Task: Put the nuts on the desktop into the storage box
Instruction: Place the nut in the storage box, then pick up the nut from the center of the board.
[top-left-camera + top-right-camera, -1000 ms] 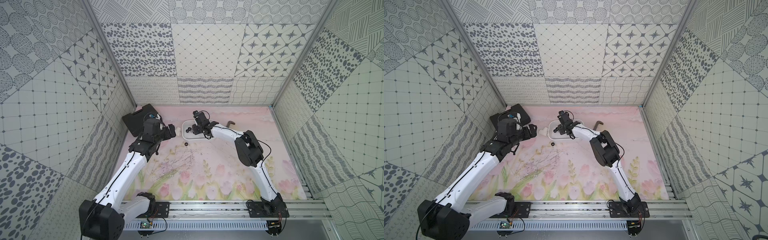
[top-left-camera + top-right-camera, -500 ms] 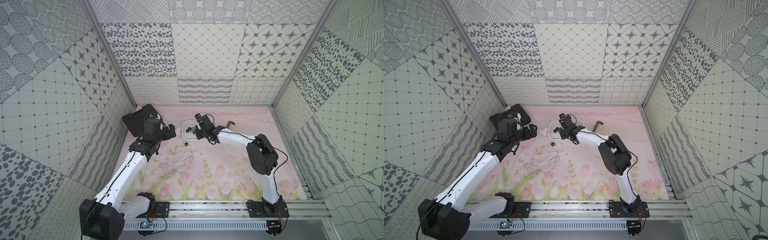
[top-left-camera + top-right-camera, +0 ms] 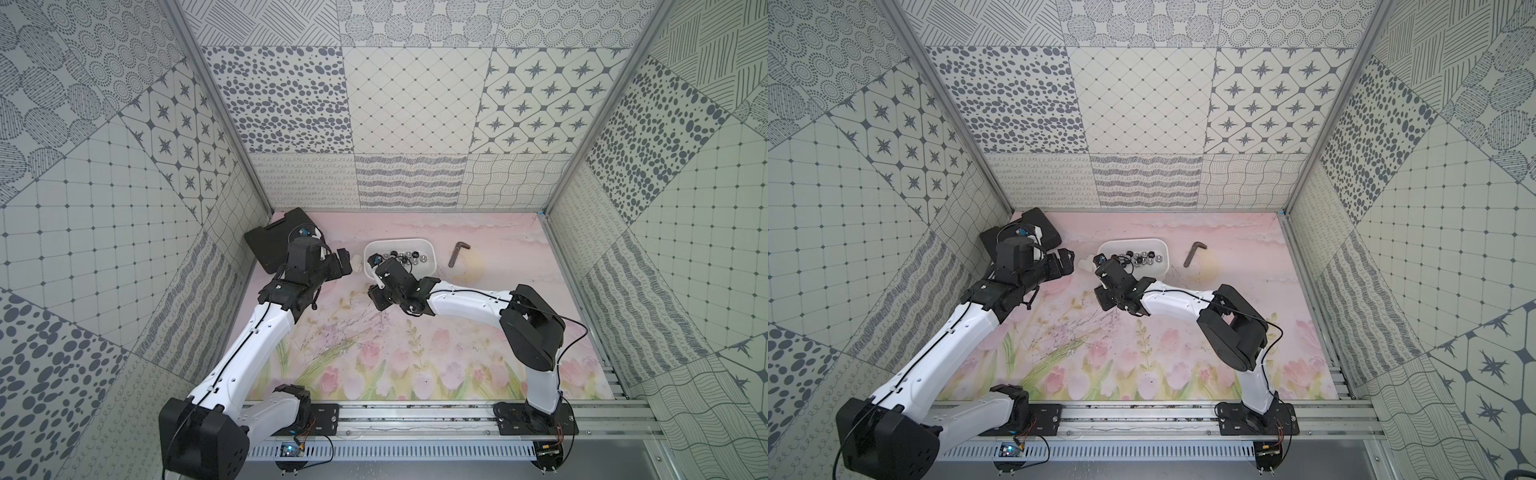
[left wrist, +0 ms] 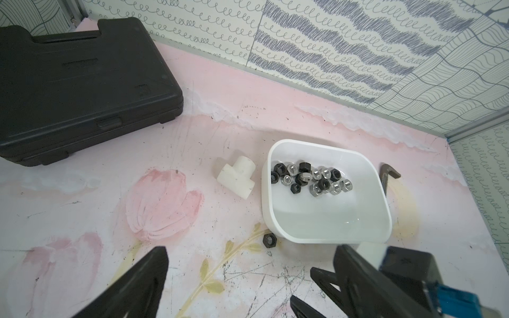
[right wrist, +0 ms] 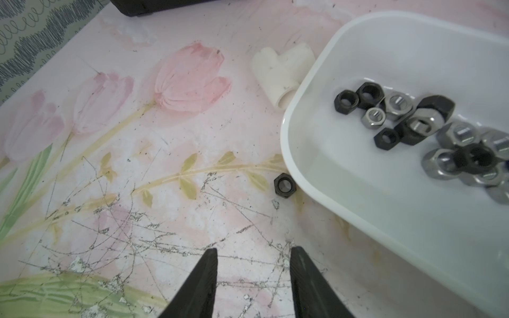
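Nuts [image 4: 335, 174]: about fifteen in storage box [image 4: 325, 220], one black nut [image 4: 269, 240] on desktop [image 4: 220, 124]; left gripper [image 4: 252, 247], right gripper [image 5: 254, 249]: jaws apart.

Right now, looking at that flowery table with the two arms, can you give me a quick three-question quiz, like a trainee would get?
1. True or false: all the nuts already lie in the storage box.
2. Which thing lies on the desktop between the storage box and the black case? A. a spoon B. the white T-shaped fitting C. a screwdriver
3. Short answer: what is the right claw holding?

Key
1. False: one black nut lies on the desktop by the box's corner.
2. B.
3. Nothing; its jaws stand apart and empty.
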{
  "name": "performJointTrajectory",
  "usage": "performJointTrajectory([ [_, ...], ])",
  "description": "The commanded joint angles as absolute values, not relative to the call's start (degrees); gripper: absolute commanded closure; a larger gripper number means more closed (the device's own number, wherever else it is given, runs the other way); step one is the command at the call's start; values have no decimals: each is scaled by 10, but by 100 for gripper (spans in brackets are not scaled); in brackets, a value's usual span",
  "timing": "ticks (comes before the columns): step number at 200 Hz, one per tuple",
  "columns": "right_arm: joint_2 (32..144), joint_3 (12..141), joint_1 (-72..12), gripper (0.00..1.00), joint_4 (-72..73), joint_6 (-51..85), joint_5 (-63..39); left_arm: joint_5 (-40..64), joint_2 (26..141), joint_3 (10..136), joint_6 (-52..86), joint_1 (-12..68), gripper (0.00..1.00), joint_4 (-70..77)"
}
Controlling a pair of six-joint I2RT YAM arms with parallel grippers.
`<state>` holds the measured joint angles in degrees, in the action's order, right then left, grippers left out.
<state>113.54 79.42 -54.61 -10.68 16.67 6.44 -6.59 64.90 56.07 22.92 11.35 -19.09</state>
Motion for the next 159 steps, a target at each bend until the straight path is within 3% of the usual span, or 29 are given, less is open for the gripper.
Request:
performJointTrajectory([
  [1, 1169, 802, -546, 53, -97, 195, 73, -72, 646, 560, 226, 114, 1, -204],
  [90, 1262, 868, -543, 42, -131, 209, 142, -73, 650, 555, 226, 114, 1, -201],
  [159, 1304, 919, -534, 41, -131, 206, 139, -73, 649, 553, 227, 114, 1, -198],
])
